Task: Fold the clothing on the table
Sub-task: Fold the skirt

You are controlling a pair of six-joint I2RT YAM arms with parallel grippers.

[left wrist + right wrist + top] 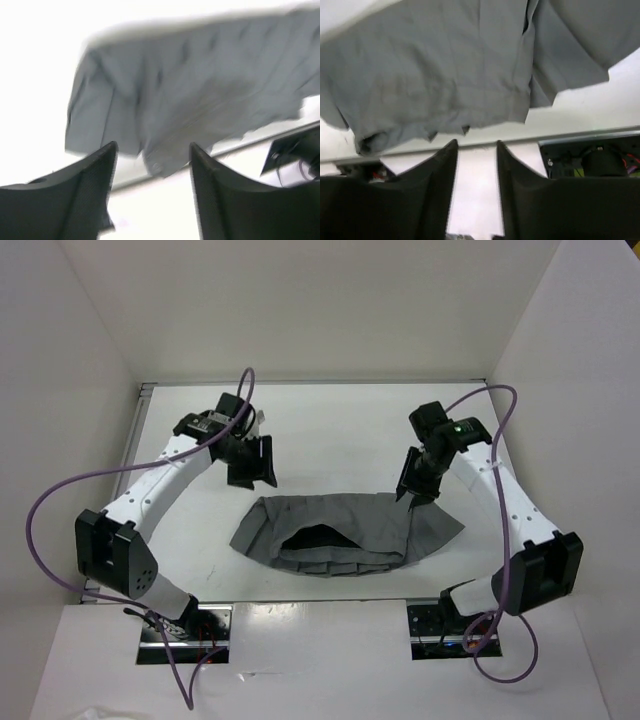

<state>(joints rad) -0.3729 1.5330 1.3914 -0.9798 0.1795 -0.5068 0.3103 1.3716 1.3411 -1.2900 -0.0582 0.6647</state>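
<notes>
Left hand (250, 465) and right hand (415, 487): jaws apart, gripping nothing, one beside each far corner of the clothing (365, 525). Worktop (330, 425): flat, white, rectangular. Clothing: soft grey pleated skirt, rumpled, lying midway along the near edge. A dark opening (315, 537) gapes on its near side.

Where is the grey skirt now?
In the top view, the skirt lies on the table close to its near edge, between the left arm and the right arm.
</notes>
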